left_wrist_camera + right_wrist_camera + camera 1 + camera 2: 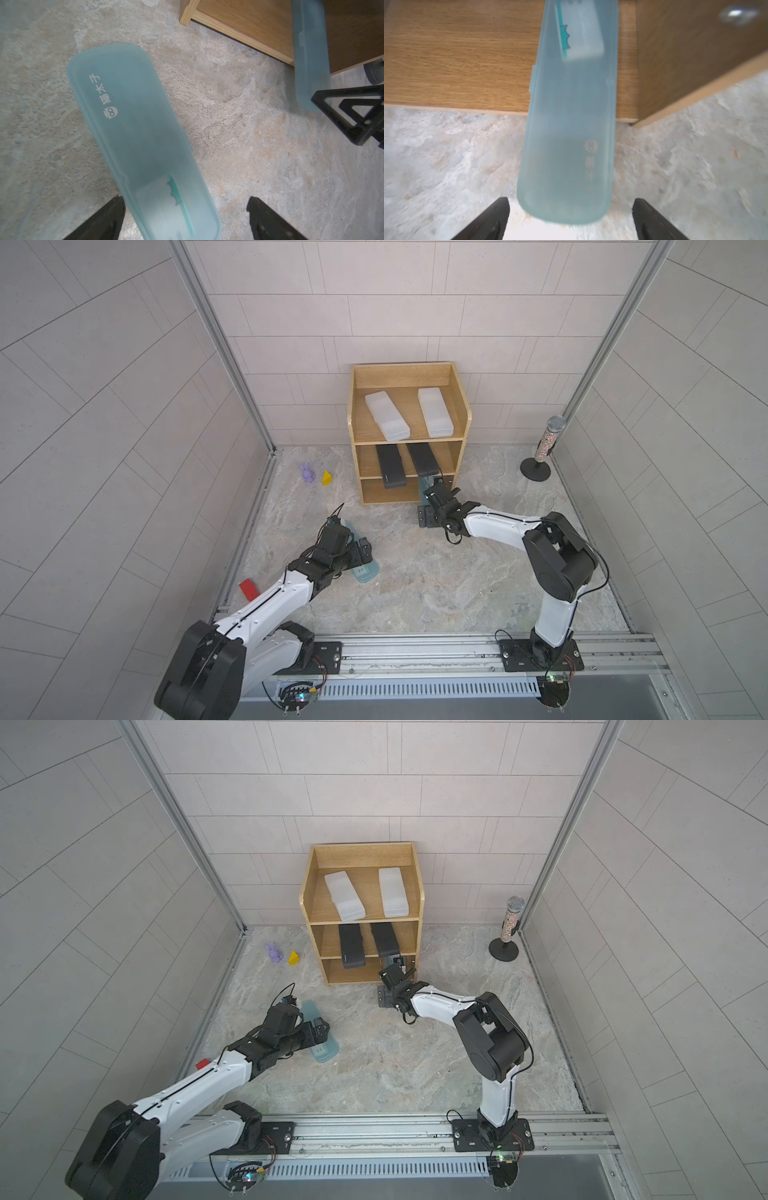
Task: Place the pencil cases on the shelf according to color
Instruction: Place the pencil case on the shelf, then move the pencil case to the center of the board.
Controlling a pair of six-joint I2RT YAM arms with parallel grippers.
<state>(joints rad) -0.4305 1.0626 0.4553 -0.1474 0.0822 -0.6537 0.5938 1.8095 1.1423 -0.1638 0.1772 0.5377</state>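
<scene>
The wooden shelf (409,441) stands against the back wall. Two white pencil cases (386,414) (435,411) lie on its top tier and two black ones (390,467) (423,460) on the middle tier. One teal case (571,124) lies half on the bottom board, its near end sticking out over the floor. My right gripper (571,200) is open just in front of that end, touching nothing. A second teal case (133,124) lies flat on the floor. My left gripper (186,200) is open, its fingers on either side of that case's near end.
A purple figurine (307,472) and a yellow wedge (327,477) sit on the floor left of the shelf. A red block (248,588) lies by the left wall beside my left arm. A glittery microphone on a round stand (544,448) is in the back right corner.
</scene>
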